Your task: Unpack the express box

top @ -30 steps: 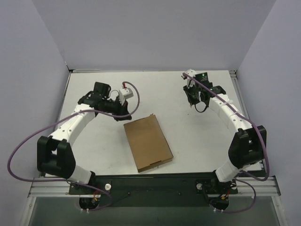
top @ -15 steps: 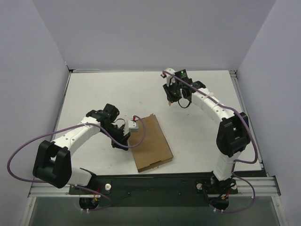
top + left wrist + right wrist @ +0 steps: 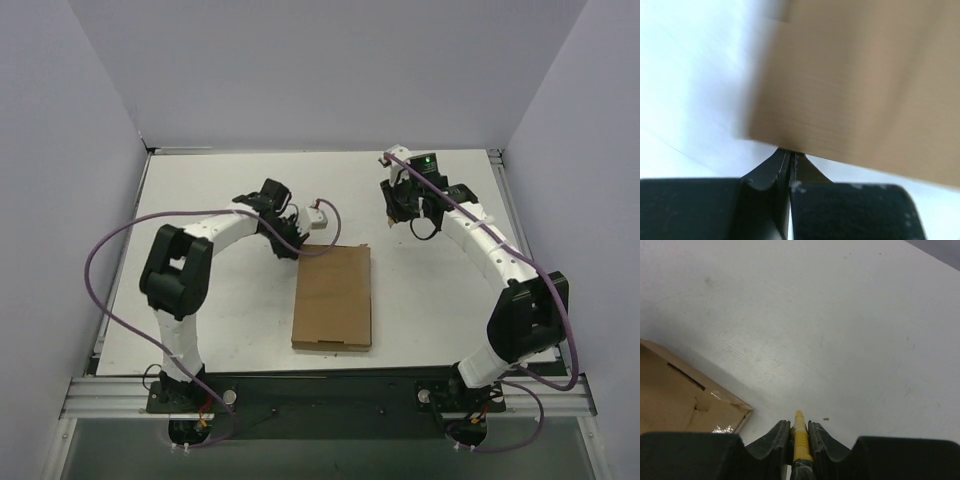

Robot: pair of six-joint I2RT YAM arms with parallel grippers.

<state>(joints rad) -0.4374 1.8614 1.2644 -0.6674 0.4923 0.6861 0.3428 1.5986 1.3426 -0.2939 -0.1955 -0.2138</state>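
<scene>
The express box [image 3: 332, 297] is a flat brown cardboard mailer. It lies shut on the white table, its long sides square to the near edge. My left gripper [image 3: 297, 245] is shut and empty, with its tips against the box's far left corner. In the blurred left wrist view the shut gripper [image 3: 790, 156] touches the box's edge [image 3: 855, 85]. My right gripper [image 3: 393, 212] hangs over the table beyond the box's far right corner. It is shut on a small yellow-handled tool [image 3: 800, 437]. The right wrist view shows a box corner [image 3: 690, 405] at the lower left.
The white table [image 3: 220, 300] is walled by pale panels at the back and both sides. A purple cable [image 3: 110, 250] loops out from the left arm. The arm bases sit on a metal rail [image 3: 330, 395] at the near edge.
The box has turned from tilted to square with the near edge. My left arm swung from the box's left side to its far left corner. My right gripper moved back to the right.
</scene>
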